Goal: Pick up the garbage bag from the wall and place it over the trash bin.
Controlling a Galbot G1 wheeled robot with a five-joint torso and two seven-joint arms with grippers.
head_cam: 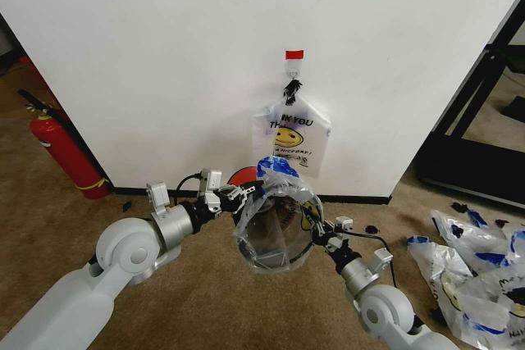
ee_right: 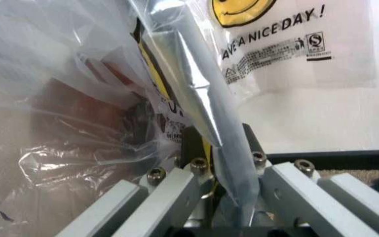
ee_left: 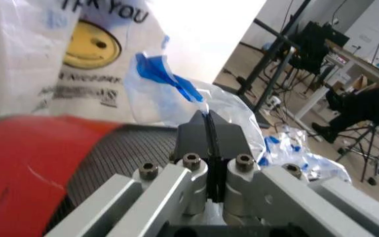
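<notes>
Left tool [head_cam: 239,195] and right tool [head_cam: 318,234] each pinched the garbage bag [head_cam: 275,219], stretched over the trash bin [head_cam: 273,237], on carpet below a wall.

Pale grey, rounded arm shells on both sides, fat ball-like joints at the elbows. Black cables loop near the wrists. The left gripper [ee_left: 208,129] has dark wedge fingers on silvery brackets with hex screws.

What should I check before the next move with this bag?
1. Left gripper shut on garbage bag rim: ok.
2. Right gripper shut on opposite rim: ok.
3. Bag mouth stretched open between grippers: ok.
4. Trash bin inside bag mouth: cannot tell; a dark shape shows through the plastic.
5. Hanging wall bag clear of held bag: cannot tell; they overlap in head view.
</notes>
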